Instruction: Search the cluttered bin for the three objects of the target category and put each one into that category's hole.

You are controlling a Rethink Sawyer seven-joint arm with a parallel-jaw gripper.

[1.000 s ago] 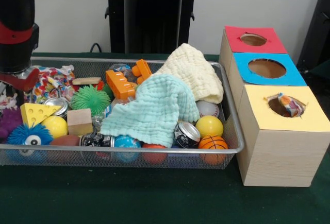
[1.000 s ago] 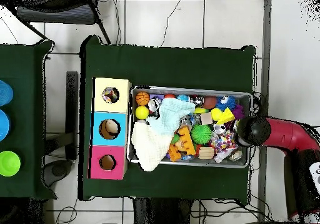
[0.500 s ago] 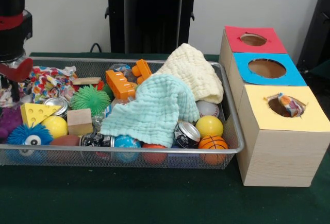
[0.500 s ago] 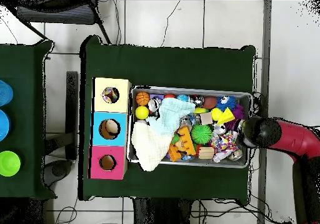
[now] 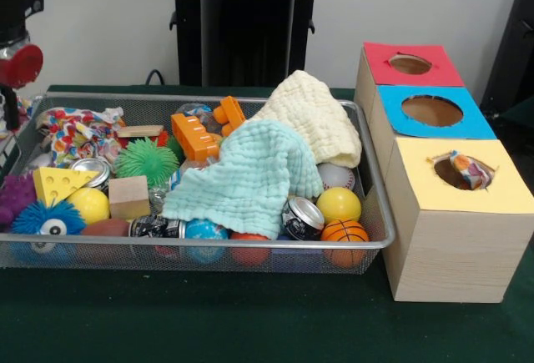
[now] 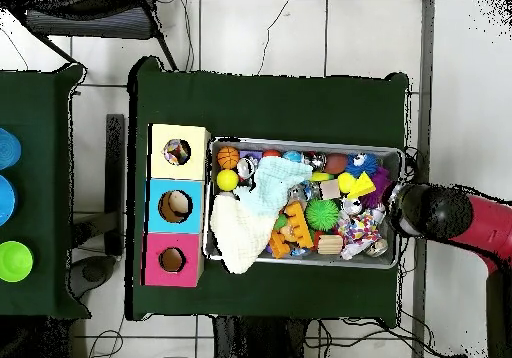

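The wire bin (image 5: 250,242) (image 6: 305,143) holds mixed clutter. On top lie a mint cloth (image 5: 250,175) (image 6: 272,186) and a cream cloth (image 5: 313,117) (image 6: 238,236). A patterned cloth (image 5: 79,129) (image 6: 357,232) lies at the bin's end near the arm. Beside the bin stand a red box (image 5: 413,67) (image 6: 155,259), a blue box (image 5: 434,113) (image 6: 158,206) and a yellow box (image 5: 450,200) (image 6: 190,134). A patterned cloth scrap (image 5: 463,169) (image 6: 177,152) pokes out of the yellow box's hole. My gripper (image 5: 10,100) (image 6: 405,210) hangs just outside the bin's end, mostly cut off or hidden under the arm.
In the bin lie orange blocks (image 5: 200,129), a green spiky ball (image 5: 147,161), a cheese wedge (image 5: 57,184), a wooden cube (image 5: 128,196), cans (image 5: 302,217), a yellow ball (image 5: 338,204) and a basketball (image 5: 344,231). A side table (image 6: 40,274) carries coloured discs.
The arm has drawn back from over the bin's end, outward past the rim and upward. It has lifted a patterned scrap out of the bin. Nothing else in the bin has moved.
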